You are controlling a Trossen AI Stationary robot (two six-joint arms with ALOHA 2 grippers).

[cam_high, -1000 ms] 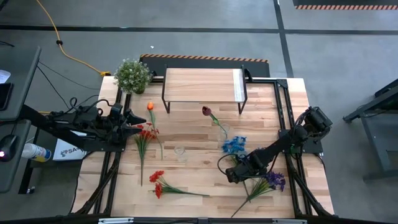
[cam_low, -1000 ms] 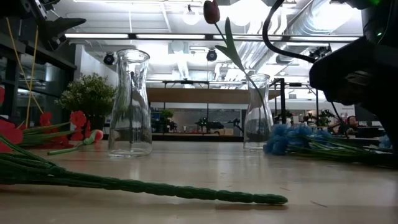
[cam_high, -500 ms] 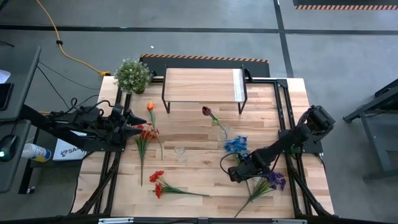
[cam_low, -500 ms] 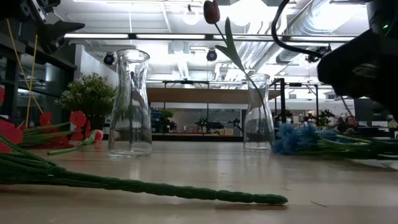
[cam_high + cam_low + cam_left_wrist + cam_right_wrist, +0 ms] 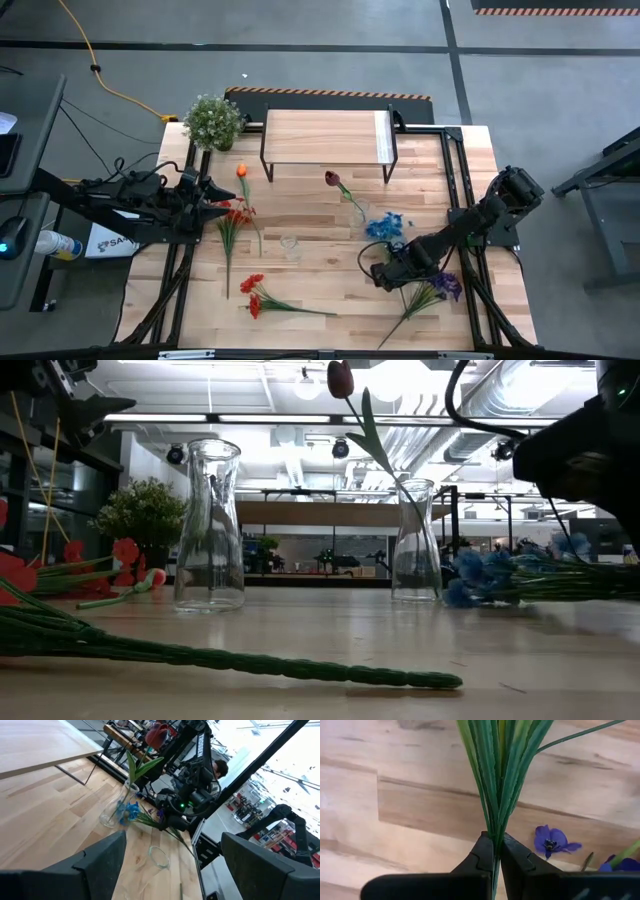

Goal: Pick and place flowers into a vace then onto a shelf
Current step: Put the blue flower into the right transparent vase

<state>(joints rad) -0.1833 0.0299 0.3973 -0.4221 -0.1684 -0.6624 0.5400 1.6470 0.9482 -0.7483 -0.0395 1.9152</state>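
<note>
My right gripper (image 5: 392, 272) is shut on the blue flower spray (image 5: 383, 226) at the table's right, just right of the glass vase (image 5: 357, 212) that holds the dark red bud (image 5: 331, 179). A purple spray (image 5: 441, 288) lies on the table beside this gripper. At the left edge my left gripper (image 5: 215, 195) hangs open over a red bunch (image 5: 232, 216), beside the orange tulip (image 5: 241, 171). Another red bunch (image 5: 253, 292) lies near the front. The shelf (image 5: 328, 137) stands at the far side. My right gripper pinches the blue spray's gathered green stems (image 5: 496, 827) between its two fingers, just below where the leaves fan out. The fingers come from above, pointing down. The spray lies almost level, with its blue heads (image 5: 478, 565) low over the table; whether they touch it I cannot tell.
An empty glass vase (image 5: 290, 245) stands mid-table. A bushy potted plant (image 5: 212, 120) sits at the far left corner. In the low view a long green stem (image 5: 250, 660) lies across the front. Bare wood lies between the two vases.
My right gripper has risen a little and shifted toward the table's right edge, still shut. The blue spray has gone with it: its stems have come up off the table and its heads have moved rightward, away from the vase with the bud.
</note>
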